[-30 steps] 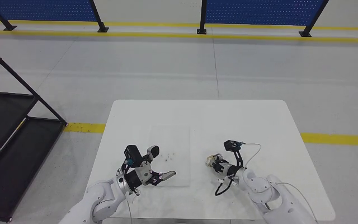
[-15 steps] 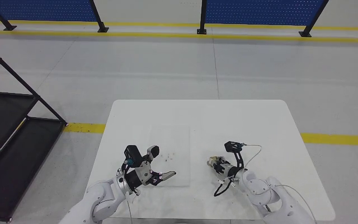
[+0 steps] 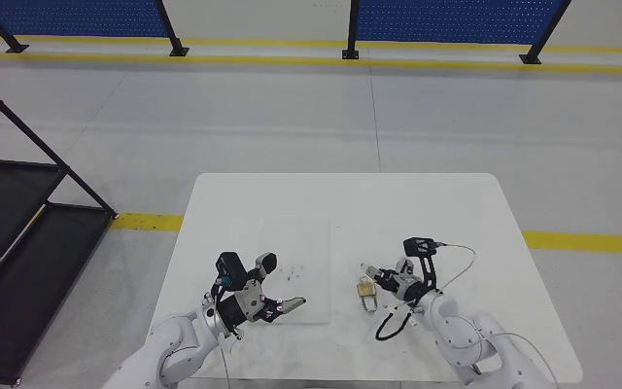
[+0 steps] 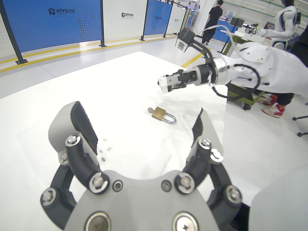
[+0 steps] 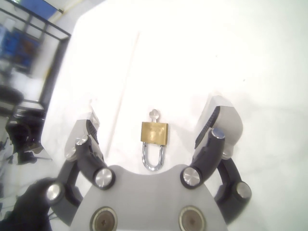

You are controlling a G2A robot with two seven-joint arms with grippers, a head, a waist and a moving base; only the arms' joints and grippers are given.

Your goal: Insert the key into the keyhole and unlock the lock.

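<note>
Lock (image 5: 154, 133) well off table (image 5: 192, 49) edges; right claw (image 5: 155, 115) spread, seemingly above.

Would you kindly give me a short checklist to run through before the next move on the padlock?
1. Key seated: the key sticks out of the padlock at its keyhole end: ok.
2. Padlock steady: it lies flat on the table, touched by neither gripper: ok.
3. Right gripper ready: jaws open, raised just above the padlock: ok.
4. Left gripper ready: jaws open, empty, well apart from the padlock: ok.
5. Lock open: both legs of the shackle meet the body: not ok.
6. Key turned: cannot tell.
</note>
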